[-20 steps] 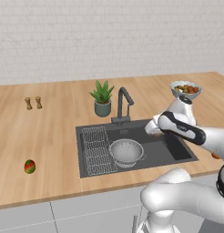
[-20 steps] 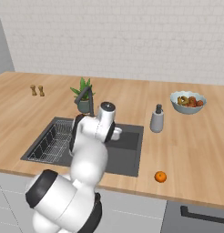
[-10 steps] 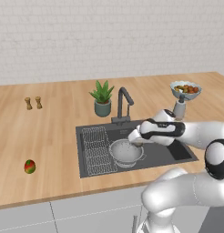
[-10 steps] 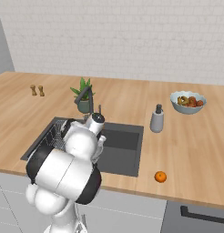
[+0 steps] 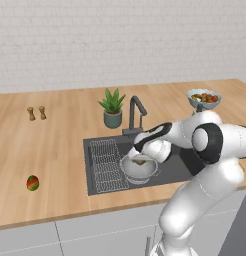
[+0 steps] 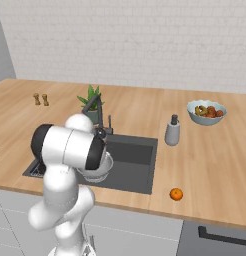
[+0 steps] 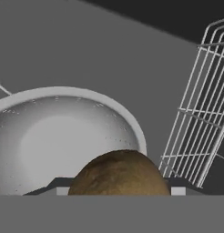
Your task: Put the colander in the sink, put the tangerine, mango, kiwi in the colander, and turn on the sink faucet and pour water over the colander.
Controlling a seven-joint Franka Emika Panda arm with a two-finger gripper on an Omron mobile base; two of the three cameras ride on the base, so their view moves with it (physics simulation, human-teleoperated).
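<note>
The wooden counter (image 5: pixel 55 145) is the biggest surface, smooth plank grain running wide and bare to the left of the sink (image 5: pixel 182 167) — a dark grey rectangular basin sunk into it, with a wire rack (image 5: pixel 109 165) filling its left part. In the hand view the rack (image 7: pixel 202 113) stands at 3 o'clock of the bowl, thin pale bars just beside the rim.

The white arm bends down from the lower right in the left base view, its elbow high and the forearm reaching left over the basin, so the gripper (image 5: pixel 140 160) hangs right above the colander (image 5: pixel 139 170). That silvery bowl, dotted with fine holes and round-rimmed (image 7: pixel 63 132), sits on the sink floor, apart from the front wall.

The faucet (image 5: pixel 135 112) rises angular and dark at 12 o'clock of the colander, a potted plant (image 5: pixel 112 111) beside it.

The fingers hold the kiwi (image 7: pixel 118 175) — brown, rough-skinned, oval — over the colander's far side.

The mango (image 5: pixel 32 183) lies alone on the counter at 9 o'clock of the sink, well apart. The tangerine (image 6: pixel 176 194) sits near the counter's front edge, right of the basin.
</note>
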